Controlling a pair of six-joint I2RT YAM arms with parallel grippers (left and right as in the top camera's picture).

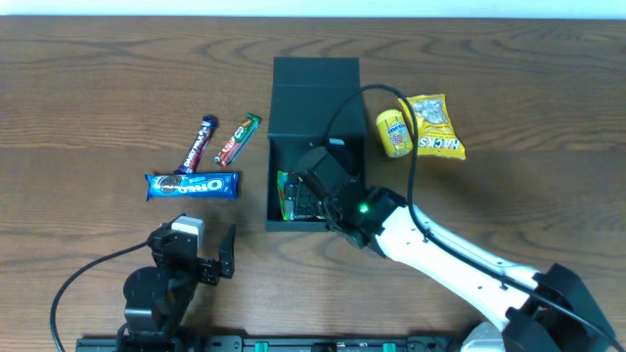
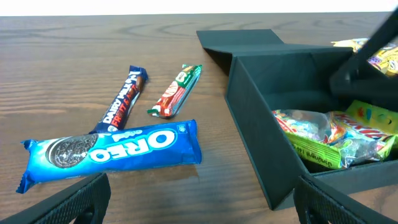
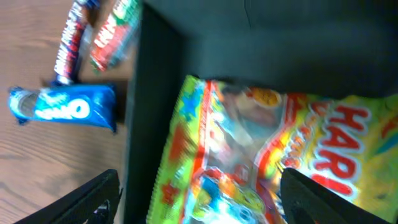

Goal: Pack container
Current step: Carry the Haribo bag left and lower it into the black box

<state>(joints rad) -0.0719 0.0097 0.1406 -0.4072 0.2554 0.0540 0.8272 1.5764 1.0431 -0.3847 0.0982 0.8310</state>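
- The container [image 2: 252,124] sits about midway between the left and right edges of the surface [image 1: 88,88], nearer the far edge. Its lid [image 1: 315,78] is folded flat back toward that edge, which leaves the mouth clear for loading from above.
- The right pincer [image 3: 208,196] hangs inside the open mouth, over the part of the box nearest the near edge. Its fingers are spread wide, with nothing pinched between them.
- A colourful Haribo packet [image 2: 329,140] lies flat on the container floor directly under it. That fits a drop-off low in the box, so the packet settles instead of catching on a wall.
- The left pincer [image 2: 205,208] waits close to the near edge, toward the left corner. It is fully spread and empty, and it faces the Oreo pack [image 1: 193,185], probably lined up for a later pick.
- The Oreo pack, a Dairy Milk bar [image 1: 197,145] and a red-and-green bar [image 1: 238,139] lie on the left side of the box, the first two touching, yet each offers room for fingers.
- A yellow Hacks bag [image 1: 433,127] and a small yellow packet [image 1: 392,132] touch each other just beside the box, toward the right edge.
- Judging by these five still outside, packing is at an early stage.
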